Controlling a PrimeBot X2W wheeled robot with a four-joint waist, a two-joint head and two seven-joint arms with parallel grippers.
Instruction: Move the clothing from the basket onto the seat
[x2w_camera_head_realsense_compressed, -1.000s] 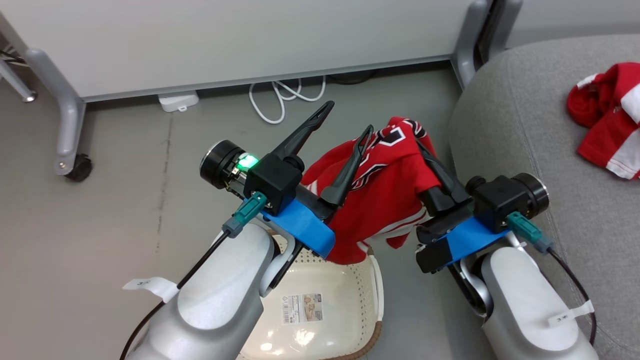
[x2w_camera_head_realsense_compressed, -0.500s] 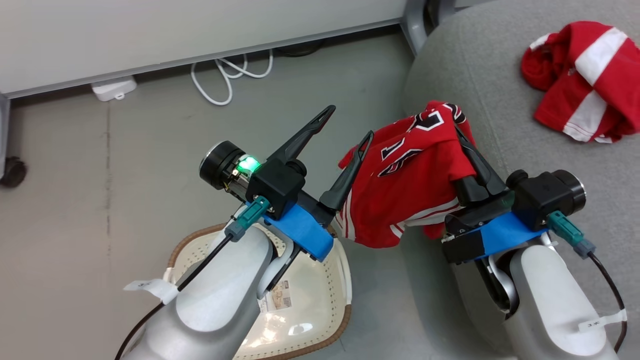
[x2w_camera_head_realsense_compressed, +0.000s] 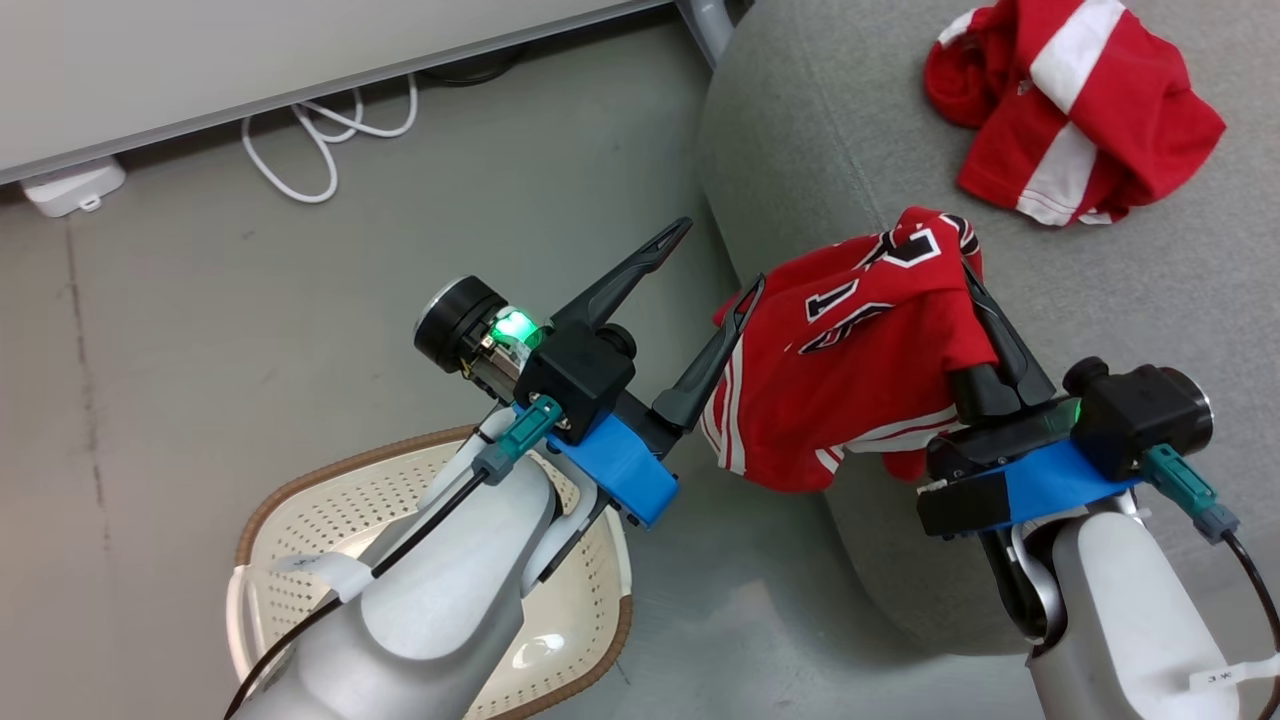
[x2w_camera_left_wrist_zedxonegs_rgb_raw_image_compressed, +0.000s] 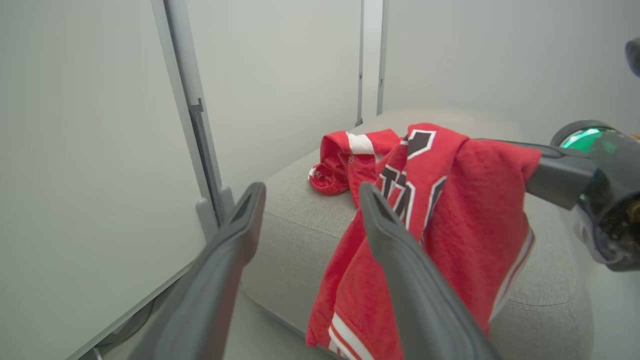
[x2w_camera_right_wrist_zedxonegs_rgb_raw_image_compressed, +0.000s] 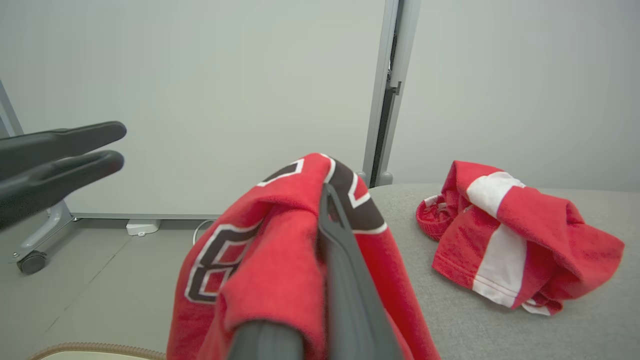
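My right gripper (x2w_camera_head_realsense_compressed: 968, 272) is shut on the red jersey (x2w_camera_head_realsense_compressed: 860, 350), which hangs from it in the air over the left edge of the grey sofa (x2w_camera_head_realsense_compressed: 830, 150). The cloth hides part of its fingers (x2w_camera_right_wrist_zedxonegs_rgb_raw_image_compressed: 340, 250). My left gripper (x2w_camera_head_realsense_compressed: 722, 255) stands open and holds nothing, its nearer finger close beside the jersey's left edge (x2w_camera_left_wrist_zedxonegs_rgb_raw_image_compressed: 350, 250). The red garment with white stripes (x2w_camera_head_realsense_compressed: 1070, 110) lies crumpled on the sofa seat beyond. The cream basket (x2w_camera_head_realsense_compressed: 330, 462) sits on the floor at lower left, partly under my left forearm; the part of its inside that shows holds no clothing.
A white partition panel (x2w_camera_right_wrist_zedxonegs_rgb_raw_image_compressed: 200, 100) on grey legs with a castor (x2w_camera_right_wrist_zedxonegs_rgb_raw_image_compressed: 32, 262) stands behind the floor area. A white cable (x2w_camera_head_realsense_compressed: 320, 130) and a white adapter (x2w_camera_head_realsense_compressed: 65, 185) lie at its foot. Grey floor (x2w_camera_head_realsense_compressed: 250, 320) lies between basket and sofa.
The head view has swung right. My right gripper has carried the jersey from above the basket to over the sofa's edge. The left gripper stays open.
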